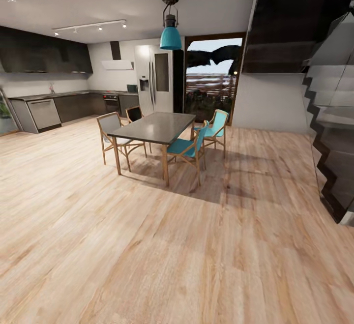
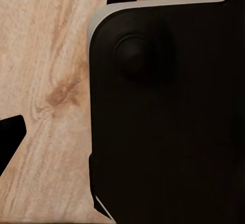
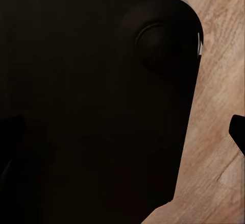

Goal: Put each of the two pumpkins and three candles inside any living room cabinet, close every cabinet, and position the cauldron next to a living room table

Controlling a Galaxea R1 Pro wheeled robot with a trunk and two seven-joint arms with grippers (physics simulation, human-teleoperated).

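clearly in transit: best to turn the base away from the dark-topped dining table with wooden legs, mid-frame, and the teal-seated wooden chairs beside it, and scan for the living room, keeping wide of the dark staircase at right edge. no pumpkins, candles or cauldron visible from this spot. arms apparently tucked low, wrist cameras aimed down at a black rounded robot base panel over pale plank floor. dark finger tip at left edge; grip width impossible to tell, either hand.
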